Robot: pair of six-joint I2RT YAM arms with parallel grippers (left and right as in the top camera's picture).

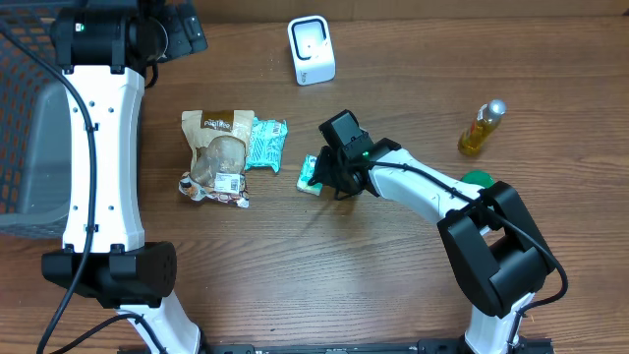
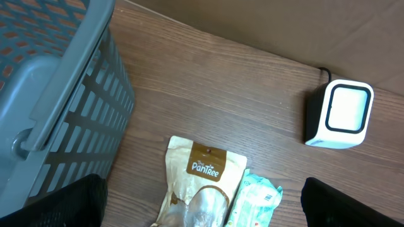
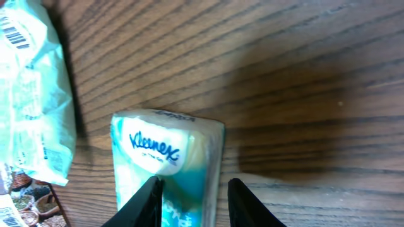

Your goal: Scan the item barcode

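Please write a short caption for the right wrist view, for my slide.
Right gripper poised over a tissue pack on the wooden table.

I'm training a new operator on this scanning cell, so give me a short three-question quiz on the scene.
1. True or false: the right end effector is poised over the teal-and-white Kleenex tissue pack.
2. Which lies nearest the white box-shaped barcode scanner? A) yellow oil bottle B) teal plastic wipes pack C) grey plastic basket
3. Fill in: the left end effector is ____.
Key: 1 true; 2 B; 3 open.
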